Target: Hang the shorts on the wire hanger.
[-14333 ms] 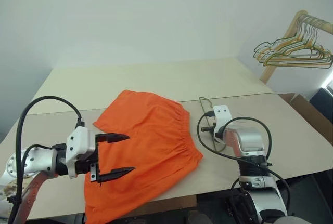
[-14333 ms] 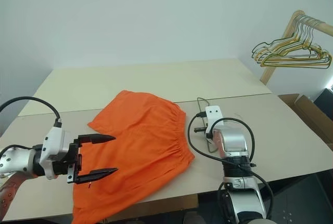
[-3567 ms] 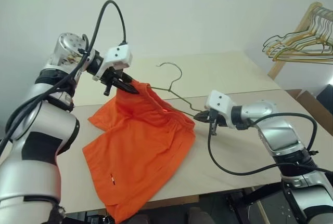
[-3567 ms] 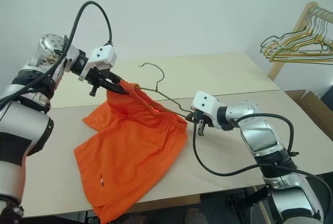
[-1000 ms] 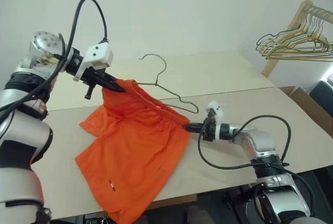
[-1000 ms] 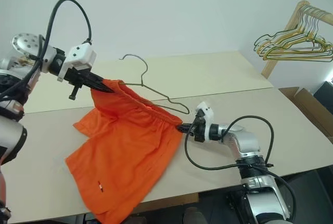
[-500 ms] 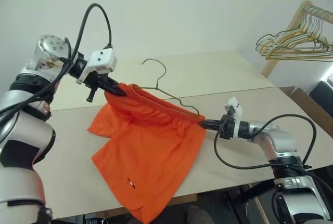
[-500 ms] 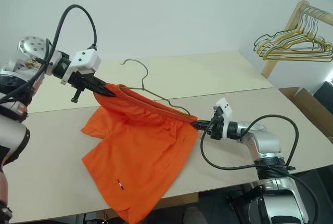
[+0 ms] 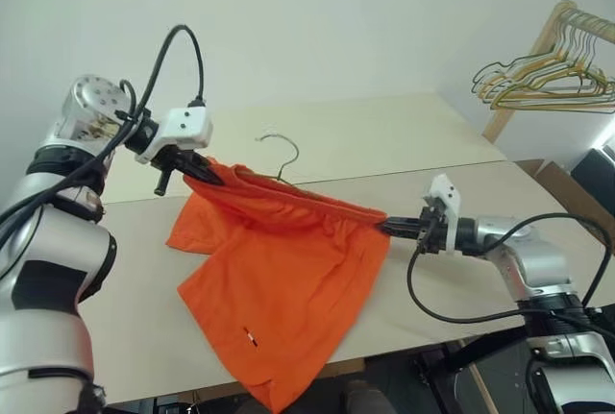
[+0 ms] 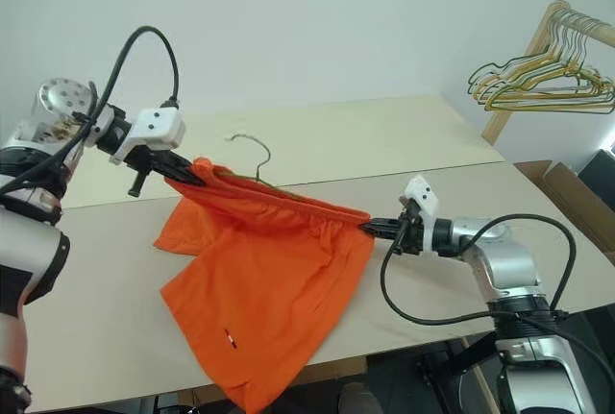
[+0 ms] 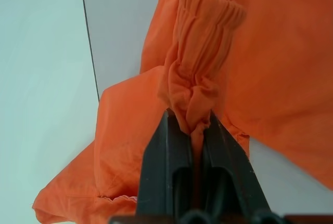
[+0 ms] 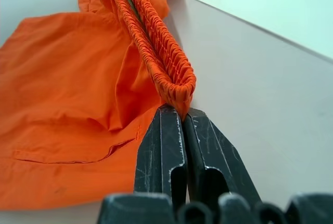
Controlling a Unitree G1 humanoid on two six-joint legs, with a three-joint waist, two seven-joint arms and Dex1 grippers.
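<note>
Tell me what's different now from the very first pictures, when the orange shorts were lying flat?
The shorts got picked up: the left gripper and right gripper each pinched one end of the waistband and stretched it in the air. The wire hanger moved from the table into the waistband, hook poking out. The cluster of hangers on the rack stayed put.

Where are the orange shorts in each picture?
Left eye view: the shorts hang in the middle, stretched between the left hand and right hand.
Right eye view: middle again.
Left wrist view: bunched waistband at the fingers.
Right wrist view: waistband end at the fingers.
Shared landmark: the gathered waistband.
</note>
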